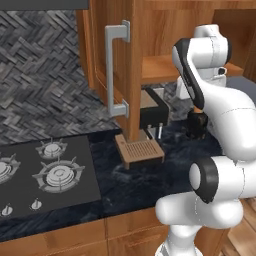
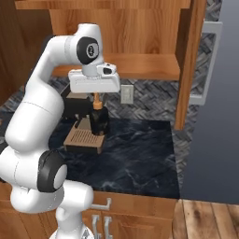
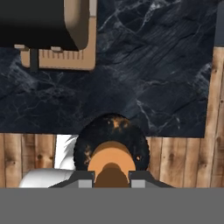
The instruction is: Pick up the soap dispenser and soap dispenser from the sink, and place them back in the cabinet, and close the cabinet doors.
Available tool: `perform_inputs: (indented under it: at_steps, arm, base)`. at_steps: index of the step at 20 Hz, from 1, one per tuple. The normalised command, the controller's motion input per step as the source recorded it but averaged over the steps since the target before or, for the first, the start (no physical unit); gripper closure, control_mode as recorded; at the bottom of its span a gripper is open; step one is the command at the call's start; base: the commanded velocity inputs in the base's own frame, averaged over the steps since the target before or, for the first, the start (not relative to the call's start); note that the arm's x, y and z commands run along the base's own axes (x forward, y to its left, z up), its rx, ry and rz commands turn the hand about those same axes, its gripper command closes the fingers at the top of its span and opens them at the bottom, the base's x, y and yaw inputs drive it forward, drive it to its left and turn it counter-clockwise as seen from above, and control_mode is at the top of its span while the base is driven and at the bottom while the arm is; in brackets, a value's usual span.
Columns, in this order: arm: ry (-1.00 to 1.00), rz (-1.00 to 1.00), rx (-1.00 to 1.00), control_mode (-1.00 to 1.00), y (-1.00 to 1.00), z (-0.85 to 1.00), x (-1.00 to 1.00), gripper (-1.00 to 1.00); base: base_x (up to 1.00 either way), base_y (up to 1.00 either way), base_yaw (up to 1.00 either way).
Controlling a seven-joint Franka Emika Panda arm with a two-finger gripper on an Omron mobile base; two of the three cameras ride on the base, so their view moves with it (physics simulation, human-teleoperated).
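The tool is clenched on the tan pump of the black soap dispenser and holds it above the dark marble desk, just right of the coffee machine. The open cabinet is above, its right door standing open.

- Even, soft rendered light, no glare; all 3 views sharp, edges undistorted.
- Faint shadow under the cabinet shelf (its interior dimmer).
- Dark desk looks matte.

Dark marble counter, herringbone backsplash
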Motion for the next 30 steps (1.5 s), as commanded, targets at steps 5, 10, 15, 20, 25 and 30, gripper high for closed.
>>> perform_inputs:
  at_steps: [5,10,15,20,25,30]
  arm:
    - [0.0,0.0,0.0,1.0,0.0,0.0,0.0,1.0]
    - [0.0,0.0,0.0,1.0,0.0,0.0,0.0,1.0]
    - [0.0,0.0,0.0,1.0,0.0,0.0,0.0,1.0]
    - [0.0,0.0,0.0,1.0,0.0,0.0,0.0,1.0]
    - [0.0,0.0,0.0,1.0,0.0,0.0,0.0,1.0]
    - [0.0,0.0,0.0,-1.0,0.0,0.02,0.0,1.0]
  base:
    - [0.32,-0.23,0.09]
    - [0.23,-0.25,0.12]
    - [0.22,-0.23,0.14]
    - [0.05,-0.04,0.03]
    - [0.0,0.0,0.0]
    - [0.0,0.0,0.0]
